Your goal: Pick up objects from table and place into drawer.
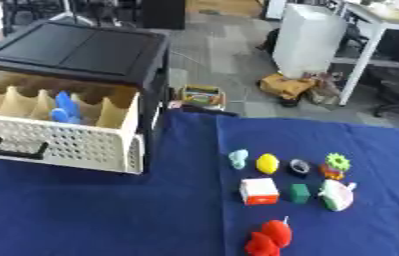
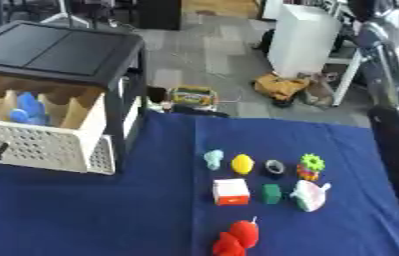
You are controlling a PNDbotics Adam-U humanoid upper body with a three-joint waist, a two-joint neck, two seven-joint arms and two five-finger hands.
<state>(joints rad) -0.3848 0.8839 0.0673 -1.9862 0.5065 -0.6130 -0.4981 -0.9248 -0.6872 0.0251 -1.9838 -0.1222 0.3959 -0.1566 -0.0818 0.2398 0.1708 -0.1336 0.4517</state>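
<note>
The cream perforated drawer (image 1: 62, 145) stands pulled out of the black cabinet (image 1: 71, 47) at the left, and a blue object (image 1: 65, 107) sits in one of its compartments. On the blue cloth lies a cluster: a pale teal piece (image 1: 238, 158), a yellow lemon shape (image 1: 267, 163), a small dark ring (image 1: 300, 167), a green and orange gear toy (image 1: 335, 165), a white and red box (image 1: 259, 191), a green cube (image 1: 300, 193), a white and pink object (image 1: 335, 195) and a red object (image 1: 269, 238). My right arm (image 2: 393, 125) hangs along the right edge; neither hand shows.
The blue cloth (image 1: 89, 215) covers the table, with open cloth in front of the drawer. Beyond the far edge on the floor are a colourful box (image 1: 202, 95), a crumpled yellow bag, a white bin (image 1: 309, 40) and a white desk leg (image 1: 360, 60).
</note>
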